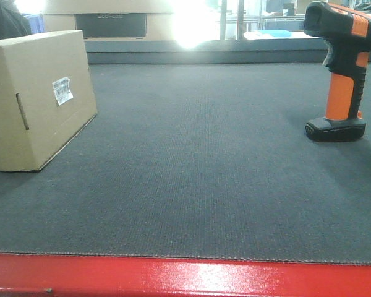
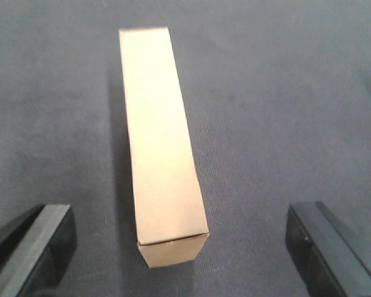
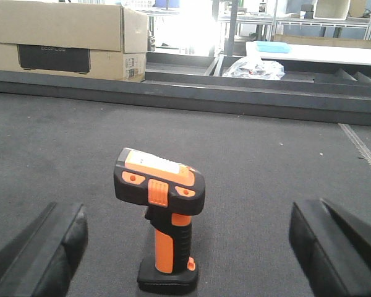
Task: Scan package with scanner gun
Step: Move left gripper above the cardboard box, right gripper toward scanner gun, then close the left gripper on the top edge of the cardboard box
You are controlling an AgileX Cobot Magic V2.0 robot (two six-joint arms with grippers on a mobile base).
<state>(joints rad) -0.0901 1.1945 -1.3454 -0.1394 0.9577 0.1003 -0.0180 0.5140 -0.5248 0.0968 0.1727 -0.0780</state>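
Only the fingers of the two-armed robot are in view, seen from its wrist cameras. On the left gripper [image 2: 180,216], the two fingers [image 2: 32,247] are blocky, straight-edged bars of matte dark grey to black. Each has a flat face that catches the light as paler grey and a sharp bevel running along its length. On the right gripper [image 3: 187,213], the fingers [image 3: 337,247] are the same dark, unglossed material but read as nearly pure black. They are wedge-shaped with squared tips, and a single crisp ridge line divides each one's upper face from its side.
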